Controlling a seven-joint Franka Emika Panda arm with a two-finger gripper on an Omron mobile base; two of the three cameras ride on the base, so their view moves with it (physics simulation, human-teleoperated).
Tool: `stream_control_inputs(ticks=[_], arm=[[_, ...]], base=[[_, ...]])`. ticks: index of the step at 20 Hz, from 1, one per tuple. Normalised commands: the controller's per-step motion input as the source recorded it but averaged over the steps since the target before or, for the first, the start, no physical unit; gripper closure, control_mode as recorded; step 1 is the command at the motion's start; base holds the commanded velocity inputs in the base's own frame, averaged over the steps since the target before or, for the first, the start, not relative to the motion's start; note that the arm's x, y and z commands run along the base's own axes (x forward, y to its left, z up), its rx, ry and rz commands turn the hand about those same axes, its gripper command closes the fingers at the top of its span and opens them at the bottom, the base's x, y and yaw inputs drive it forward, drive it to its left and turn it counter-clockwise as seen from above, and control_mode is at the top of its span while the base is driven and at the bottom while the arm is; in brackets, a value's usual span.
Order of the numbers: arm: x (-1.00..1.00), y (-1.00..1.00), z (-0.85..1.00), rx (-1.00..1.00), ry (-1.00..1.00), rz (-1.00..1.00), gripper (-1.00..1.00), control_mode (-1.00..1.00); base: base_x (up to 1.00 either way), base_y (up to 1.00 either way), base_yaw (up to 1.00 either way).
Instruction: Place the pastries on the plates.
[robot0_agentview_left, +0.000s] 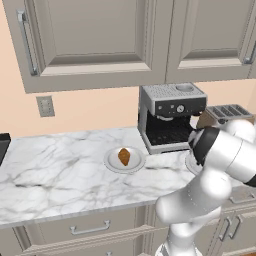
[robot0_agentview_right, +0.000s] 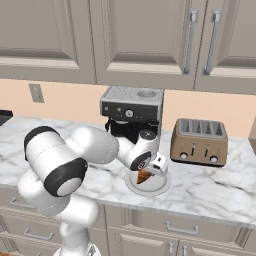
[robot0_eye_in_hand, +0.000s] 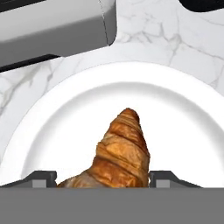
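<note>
Two plates on the marble surface, each with a pastry at it. First plate, left of the coffee machine: round, pale, raised rim, carrying the first pastry, golden-brown and tapered, lying at its middle, nothing touching it. Second plate, in front of the coffee machine and near the toaster: same pattern, with the second pastry over its middle, pointed end down toward the dish in the right base view. Gripper: directly above the second plate, fingers closed on the second pastry; in the hand view the pastry sits between the two dark fingertips, its tip reaching out over the white dish; whether it touches the plate cannot be told. Coffee machine: grey and black body, dials on the front panel, no readable lettering. Toaster: bronze-coloured, slots on top, knobs along the front, markings too small to read. Wall outlet on the peach wall above the surface; grey cabinets overhead with bar handles, drawers below the surface edge. No brand names or labels legible anywhere.
</note>
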Motion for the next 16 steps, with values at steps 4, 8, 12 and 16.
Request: stream_control_inputs(ticks=[4,8,12,16], arm=[[0.00,-0.15,-0.42,0.00,0.00,0.00,1.00,-1.00],[0.07,-0.35,-0.26,0.00,0.00,0.00,1.00,-1.00],[-0.03,-0.43,-0.32,0.00,0.00,0.00,1.00,-1.00],[-0.25,-0.45,-0.21,0.00,-0.01,0.00,-1.00,-1.00]], base=[[0.00,0.00,0.00],[0.00,0.00,0.00],[0.00,0.00,0.00],[0.00,0.00,0.00]])
